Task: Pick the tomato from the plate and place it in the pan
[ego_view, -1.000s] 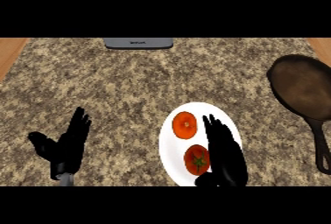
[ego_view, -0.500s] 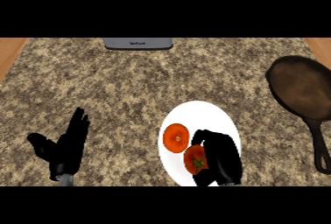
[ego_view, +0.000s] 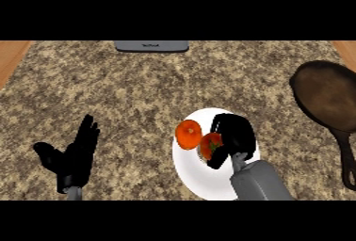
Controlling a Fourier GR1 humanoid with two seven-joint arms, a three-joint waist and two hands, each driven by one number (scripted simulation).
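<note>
1. Head view: right hand (ego_view: 233, 136) curled round tomato (ego_view: 211, 142) on white plate (ego_view: 198, 181); second tomato (ego_view: 188, 134) just left of its fingers.
2. Pan (ego_view: 327, 96) lies right of and beyond that hand, well apart, handle toward robot.
3. Left hand (ego_view: 73, 155) open, resting.

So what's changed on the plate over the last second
The right hand moved forward and curled round the near tomato. The other tomato slid left on the plate. The left hand, still open, and the pan stayed put.
</note>
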